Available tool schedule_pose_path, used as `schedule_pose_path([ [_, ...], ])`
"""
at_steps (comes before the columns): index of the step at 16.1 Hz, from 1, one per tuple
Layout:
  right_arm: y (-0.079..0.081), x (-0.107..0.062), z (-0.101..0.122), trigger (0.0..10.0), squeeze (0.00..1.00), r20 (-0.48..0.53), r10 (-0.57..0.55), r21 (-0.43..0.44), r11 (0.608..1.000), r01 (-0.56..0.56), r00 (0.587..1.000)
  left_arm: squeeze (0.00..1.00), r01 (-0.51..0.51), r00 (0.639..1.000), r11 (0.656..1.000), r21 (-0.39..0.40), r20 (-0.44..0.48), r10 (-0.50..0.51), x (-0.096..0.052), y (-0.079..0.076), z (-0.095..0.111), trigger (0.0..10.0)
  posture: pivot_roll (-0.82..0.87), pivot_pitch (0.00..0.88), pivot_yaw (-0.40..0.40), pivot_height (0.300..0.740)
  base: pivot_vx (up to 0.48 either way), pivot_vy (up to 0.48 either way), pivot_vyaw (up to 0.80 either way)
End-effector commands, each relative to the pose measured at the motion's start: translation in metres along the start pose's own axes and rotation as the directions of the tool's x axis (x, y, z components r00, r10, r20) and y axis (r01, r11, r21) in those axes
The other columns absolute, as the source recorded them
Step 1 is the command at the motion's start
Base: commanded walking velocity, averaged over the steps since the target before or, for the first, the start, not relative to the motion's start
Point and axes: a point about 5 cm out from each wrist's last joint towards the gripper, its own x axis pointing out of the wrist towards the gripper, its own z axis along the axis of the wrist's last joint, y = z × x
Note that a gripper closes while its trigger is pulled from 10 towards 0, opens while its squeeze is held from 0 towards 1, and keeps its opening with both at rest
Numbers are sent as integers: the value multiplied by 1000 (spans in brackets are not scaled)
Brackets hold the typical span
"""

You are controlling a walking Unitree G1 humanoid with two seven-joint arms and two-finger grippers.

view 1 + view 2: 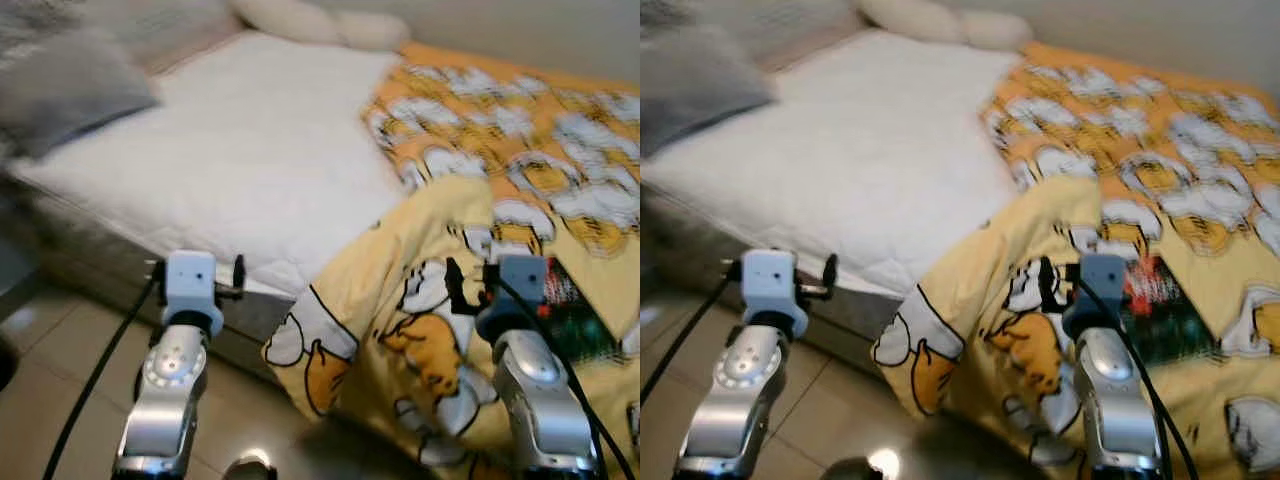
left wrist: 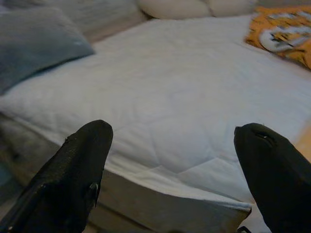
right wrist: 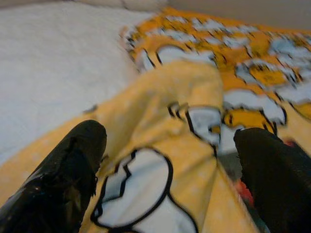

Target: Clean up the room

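A yellow and orange cartoon-print blanket (image 1: 470, 260) lies rumpled over the right half of the bed, and one corner hangs over the bed's near edge toward the floor. The bare white mattress (image 1: 250, 160) takes up the left half. My right gripper (image 3: 170, 145) is open just above the blanket's folded-over edge (image 3: 184, 92), touching nothing. My left gripper (image 2: 172, 141) is open in front of the mattress's near edge (image 2: 160, 194), with nothing between its fingers. A red and green thing (image 1: 570, 300) shows under the blanket fold near my right wrist.
A grey pillow (image 1: 60, 90) lies at the bed's left end and white pillows (image 1: 320, 22) sit against the far wall. Tiled floor (image 1: 50, 380) runs along the bed's near side, below my arms.
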Motion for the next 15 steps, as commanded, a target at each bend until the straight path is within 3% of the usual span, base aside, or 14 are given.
schedule_pose_path([
  [1,3,1,3,10000,1000,6,13,9,1000,-13,1000,1000,-12,1000,1000,11,2,12,0,4,1,10000,39,0,-10,740,0,-480,800],
  [6,4,2,1,10000,1000,1,21,17,1000,-21,1000,1000,-10,1000,1000,16,5,10,0,5,2,10000,44,0,-14,740,0,-480,800],
  [8,0,2,-2,10000,1000,-20,-17,34,999,17,1000,1000,-5,1000,1000,20,3,5,-1,5,1,10000,45,0,-15,740,0,-480,0],
  [15,4,-1,-10,10000,1000,-59,13,41,999,-11,998,1000,9,1000,1000,30,-1,-9,-2,4,-1,10000,43,0,-9,740,0,-480,0],
])
